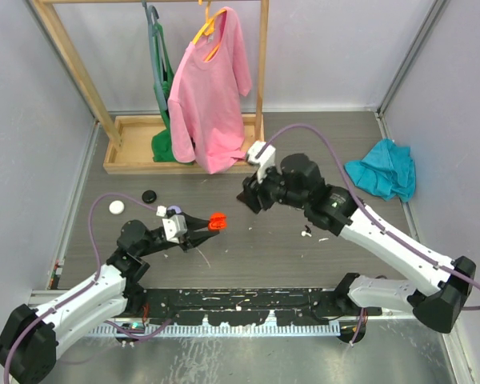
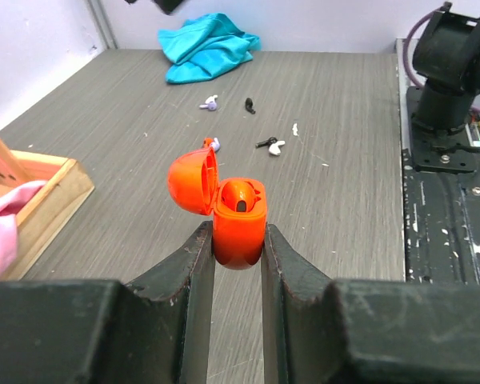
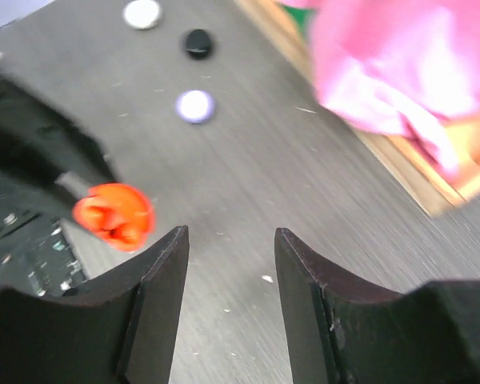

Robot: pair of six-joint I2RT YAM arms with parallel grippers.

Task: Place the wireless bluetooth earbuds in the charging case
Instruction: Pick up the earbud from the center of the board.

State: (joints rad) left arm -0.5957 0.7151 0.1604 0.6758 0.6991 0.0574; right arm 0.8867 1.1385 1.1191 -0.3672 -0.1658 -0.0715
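Holding the orange charging case [image 2: 240, 250], lid open, pinched in the left gripper [image 2: 237, 235] | right gripper [image 3: 230, 242] half open and empty over the desk [image 3: 248, 152] | one red bud [image 2: 240, 200] seems to sit inside | lilac, dark and white earbuds [image 2: 276, 147] lie on the desk right of the case, not in yet

Glossy orange plastic charging case [image 2: 238, 220] held between matt black left fingers [image 2: 188, 280].
The case is smooth and shiny, while the fingers look dull and lightly scuffed. The surface [image 2: 344, 216] is matt grey with a fine wood-like grain. At upper centre lies crumpled teal cloth [image 2: 208, 44]. At the left edge are the pale bare wood of a rack base [image 2: 40, 180] and soft pink fabric [image 2: 0, 232].
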